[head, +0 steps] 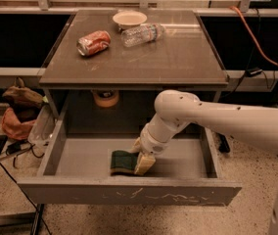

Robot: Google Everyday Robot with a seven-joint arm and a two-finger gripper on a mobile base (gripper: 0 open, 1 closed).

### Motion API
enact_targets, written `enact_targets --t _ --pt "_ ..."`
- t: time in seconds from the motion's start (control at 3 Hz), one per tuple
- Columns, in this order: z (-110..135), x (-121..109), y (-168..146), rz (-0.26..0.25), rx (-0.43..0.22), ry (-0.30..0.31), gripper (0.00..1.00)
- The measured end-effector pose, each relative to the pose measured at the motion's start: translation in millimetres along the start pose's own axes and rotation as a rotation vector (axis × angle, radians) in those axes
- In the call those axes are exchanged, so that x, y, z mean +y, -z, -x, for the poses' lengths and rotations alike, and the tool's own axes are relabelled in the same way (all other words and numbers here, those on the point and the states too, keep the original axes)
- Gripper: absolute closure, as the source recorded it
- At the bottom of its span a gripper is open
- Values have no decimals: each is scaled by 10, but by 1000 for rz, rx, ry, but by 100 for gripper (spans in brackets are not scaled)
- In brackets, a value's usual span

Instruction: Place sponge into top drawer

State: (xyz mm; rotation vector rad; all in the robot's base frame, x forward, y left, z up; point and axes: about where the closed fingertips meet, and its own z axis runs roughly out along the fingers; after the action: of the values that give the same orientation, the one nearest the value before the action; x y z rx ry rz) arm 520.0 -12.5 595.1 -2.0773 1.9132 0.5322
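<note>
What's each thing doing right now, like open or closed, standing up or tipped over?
top drawer, pulled open.
sponge, lying inside the drawer, green side up.
gripper, down in the drawer, at one end of the sponge.
soda can, dented, on its side on the table.
water bottle, on its side.
bowl, upright.

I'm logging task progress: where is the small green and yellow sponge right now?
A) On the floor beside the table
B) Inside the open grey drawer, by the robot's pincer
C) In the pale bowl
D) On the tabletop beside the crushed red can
B: the dark green and yellow sponge is down inside the pulled-out grey metal top drawer, near its front panel, with the pincer right against its right end.
</note>
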Motion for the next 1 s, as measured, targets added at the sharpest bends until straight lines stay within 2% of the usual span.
enact_targets --t 1.0 --pt "0 1 -1 0 0 0 12"
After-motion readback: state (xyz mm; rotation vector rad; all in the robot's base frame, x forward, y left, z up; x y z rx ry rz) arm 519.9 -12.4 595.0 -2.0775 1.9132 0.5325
